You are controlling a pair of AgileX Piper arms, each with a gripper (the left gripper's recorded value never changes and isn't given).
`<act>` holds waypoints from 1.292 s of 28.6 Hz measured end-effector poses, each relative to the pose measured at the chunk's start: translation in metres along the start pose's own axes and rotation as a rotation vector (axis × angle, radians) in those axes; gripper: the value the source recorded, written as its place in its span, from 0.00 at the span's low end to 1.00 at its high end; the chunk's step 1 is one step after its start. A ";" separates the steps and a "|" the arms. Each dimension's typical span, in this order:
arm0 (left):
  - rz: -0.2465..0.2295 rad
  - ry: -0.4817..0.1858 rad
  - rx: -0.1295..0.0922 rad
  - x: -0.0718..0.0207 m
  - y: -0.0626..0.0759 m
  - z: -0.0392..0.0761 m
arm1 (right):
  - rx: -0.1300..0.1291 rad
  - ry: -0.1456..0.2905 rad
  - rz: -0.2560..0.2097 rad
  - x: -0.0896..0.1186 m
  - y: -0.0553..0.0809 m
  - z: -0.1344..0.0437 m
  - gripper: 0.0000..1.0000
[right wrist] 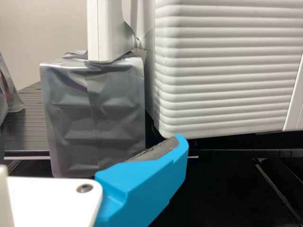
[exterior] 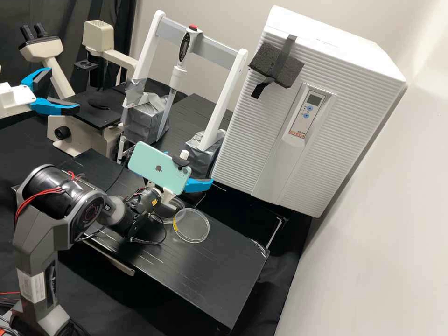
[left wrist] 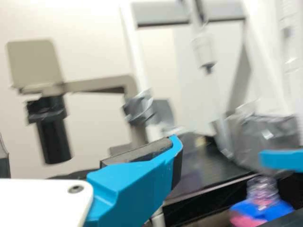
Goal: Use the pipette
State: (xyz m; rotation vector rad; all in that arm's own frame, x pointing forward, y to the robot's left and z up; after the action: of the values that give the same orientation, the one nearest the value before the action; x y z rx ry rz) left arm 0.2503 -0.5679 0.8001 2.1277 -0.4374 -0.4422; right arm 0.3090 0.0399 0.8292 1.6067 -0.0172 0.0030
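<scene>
The pipette (exterior: 183,52) hangs upright from the crossbar of a white stand (exterior: 224,93) at the back of the bench; its lower body (left wrist: 204,47) also shows, blurred. My left gripper (exterior: 65,91) is at the far left beside the microscope, well short of the pipette, fingers (left wrist: 142,175) open and empty. My right gripper (exterior: 198,185) is low by the stand's right foot. One of its blue fingers (right wrist: 151,182) lies in front of the taped block; it stands open with nothing in it.
Grey-taped blocks (exterior: 144,116) (right wrist: 94,123) weigh down the stand's feet. A large white ribbed machine (exterior: 308,116) fills the right. A microscope (exterior: 70,121) stands at the back left. Clear petri dishes (exterior: 191,225) lie on the black platform (exterior: 200,275).
</scene>
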 end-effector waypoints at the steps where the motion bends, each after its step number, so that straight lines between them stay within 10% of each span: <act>1: 0.013 -0.018 -0.010 -0.0018 0.004 0.004 | 0.000 0.000 0.000 0.000 0.000 0.000 1.00; 16: 0.128 -0.076 -0.025 -0.0194 0.030 0.015 | 0.010 0.025 0.008 -0.008 0.006 -0.007 1.00; 27: 0.122 -0.076 -0.028 -0.0212 0.027 0.015 | 0.069 0.355 0.019 -0.049 0.034 -0.088 1.00; 37: 0.108 -0.073 -0.030 -0.0231 0.023 0.014 | 0.072 0.402 -0.017 -0.033 0.047 -0.139 1.00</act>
State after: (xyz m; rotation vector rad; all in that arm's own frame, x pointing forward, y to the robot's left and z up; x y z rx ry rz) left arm 0.2202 -0.5797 0.8151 2.0529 -0.5809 -0.4630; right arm 0.2762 0.1773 0.8809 1.6533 0.3109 0.3158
